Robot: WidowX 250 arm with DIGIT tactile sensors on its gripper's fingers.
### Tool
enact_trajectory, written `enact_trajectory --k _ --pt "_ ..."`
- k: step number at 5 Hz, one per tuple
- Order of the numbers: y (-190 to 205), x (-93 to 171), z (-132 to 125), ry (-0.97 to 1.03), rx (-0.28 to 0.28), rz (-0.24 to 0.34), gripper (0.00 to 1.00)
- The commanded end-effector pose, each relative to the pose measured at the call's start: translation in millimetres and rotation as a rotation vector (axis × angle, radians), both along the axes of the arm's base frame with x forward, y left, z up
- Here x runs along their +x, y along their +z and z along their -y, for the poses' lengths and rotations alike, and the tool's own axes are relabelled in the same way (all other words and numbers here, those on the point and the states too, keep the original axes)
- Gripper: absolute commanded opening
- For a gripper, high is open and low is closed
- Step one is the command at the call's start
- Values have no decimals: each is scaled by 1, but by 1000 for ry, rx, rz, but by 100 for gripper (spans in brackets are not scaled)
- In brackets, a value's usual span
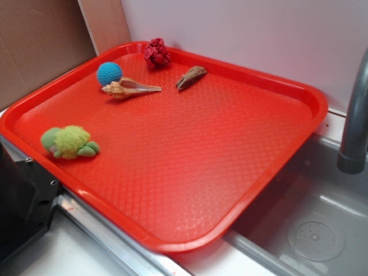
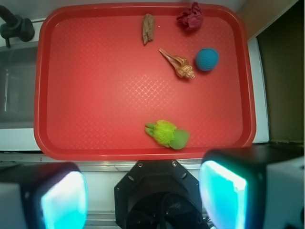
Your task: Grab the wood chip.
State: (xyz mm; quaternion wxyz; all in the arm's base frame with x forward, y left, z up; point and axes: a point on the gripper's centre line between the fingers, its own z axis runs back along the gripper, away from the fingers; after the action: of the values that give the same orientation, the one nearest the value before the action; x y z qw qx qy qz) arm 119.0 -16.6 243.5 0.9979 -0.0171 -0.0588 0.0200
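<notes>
Wood chip [image 1: 191, 76] lies flat on the red tray [image 1: 172, 172], near the tray's far rim, touching nothing. Dark brown, rough, elongated, one end pointed. In the wrist view the chip [image 2: 148, 28] sits close to the top edge of the tray [image 2: 95, 95], roughly lengthwise toward the camera.

Neighbours: wrinkly dark red ball [image 1: 156, 53] near the far corner, apart from the chip; tan spiral seashell [image 1: 130, 88] just beside a blue ball [image 1: 109, 73], the shell's long tip pointing toward the chip with a clear gap between. Green soft toy [image 1: 69, 142] well apart, near the tray's opposite rim.

Hand [image 2: 143, 195] visible only in the wrist view, at the bottom of the frame, outside the tray's near edge. Two fingers [image 2: 224, 195] spread wide, released, nothing between them. Well apart from the chip, the whole tray lying between.

Tray rests partly over a grey sink [image 1: 310, 230]; grey faucet post [image 1: 355, 126] stands just beside the tray's rim. Desk surface [image 1: 52, 259] shows at the lower left
</notes>
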Motion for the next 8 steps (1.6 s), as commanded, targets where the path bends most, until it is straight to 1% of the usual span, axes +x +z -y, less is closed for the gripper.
enact_trajectory --k 1,2,3,4,5,6,7,8 --pt "0 0 0 0 0 0 100" --pt "-36 37 -14 57 5 14 100" --pt "-59 82 -20 87 -18 91 100" --pt "-90 120 -29 95 -46 69 100" --pt "-137 169 -34 123 -106 47 100" --pt "-170 210 -26 163 -84 25 100" --pt "-198 236 -22 164 -65 -17 100" --pt "-217 227 -24 132 -23 -63 100"
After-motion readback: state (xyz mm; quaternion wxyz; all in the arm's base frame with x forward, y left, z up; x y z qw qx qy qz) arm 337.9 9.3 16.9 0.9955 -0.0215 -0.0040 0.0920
